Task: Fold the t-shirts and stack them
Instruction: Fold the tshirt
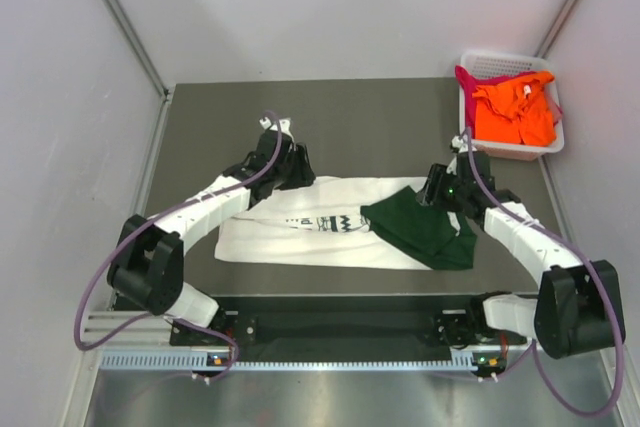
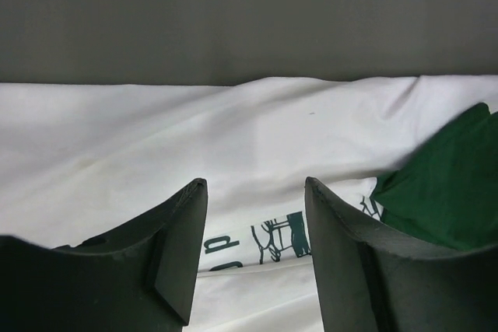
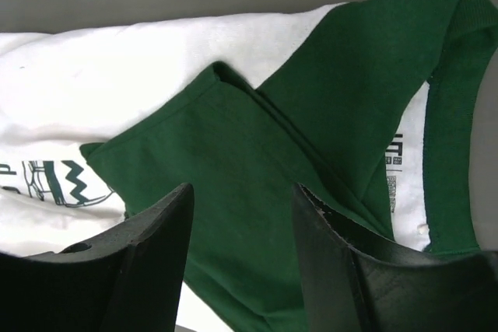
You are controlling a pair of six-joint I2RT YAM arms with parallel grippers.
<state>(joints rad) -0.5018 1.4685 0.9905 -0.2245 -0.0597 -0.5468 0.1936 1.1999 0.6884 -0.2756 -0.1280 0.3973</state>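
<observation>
Grey table [image 1: 350,107] between white walls. The white shirt [image 1: 300,232] lies flat across the near middle of the table, long side running left to right, print up. Its green sleeve part [image 1: 415,232] is folded in over the right end, with creased, doubled layers showing in the right wrist view. The orange shirt [image 1: 515,112] and magenta shirt [image 1: 468,77] sit in the white basket [image 1: 510,152] at the far right corner, close to the right arm.

The left gripper [image 1: 295,169] is over the shirt's far edge on the left, jaws released and apart, nothing between them. The right gripper [image 1: 440,187] is above the green fold, also released and empty. Neither touches the cloth.

Step in hand, judged: folding the white shirt, partway done, stacking not begun. To do it well, each claw should come down on an edge and pinch all layers there, the right one catching the loose green flap so it does not spring open. Both should lift low and carry together at one pace, so the cloth does not skew or drag. The fold should land edge on edge. Wrinkles near the print may bunch.
</observation>
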